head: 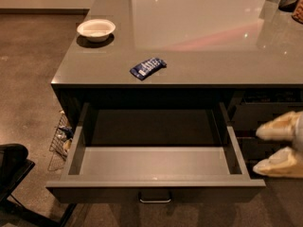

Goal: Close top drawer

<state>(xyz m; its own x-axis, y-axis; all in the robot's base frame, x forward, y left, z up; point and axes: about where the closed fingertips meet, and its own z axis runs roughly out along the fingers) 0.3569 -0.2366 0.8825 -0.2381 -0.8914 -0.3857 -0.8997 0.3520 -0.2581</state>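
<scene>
The top drawer point(156, 181) is pulled far out from under the grey counter point(213, 65). It is wide and shallow, with a lighter grey inside that holds nothing, and a small silver bar handle point(155, 198) at the middle of its front. My gripper point(273, 145) is at the right edge of the view, just right of the drawer's front right corner and apart from it. Its two cream fingers point(279, 126) point left and stand apart, with nothing between them.
A white bowl point(96, 30) and a blue packet point(147, 67) lie on the counter. Narrower dark drawers point(265, 110) sit right of the open drawer, behind my gripper. A wire basket point(59, 138) stands on the floor at the left, with a black object point(12, 162) at the bottom left.
</scene>
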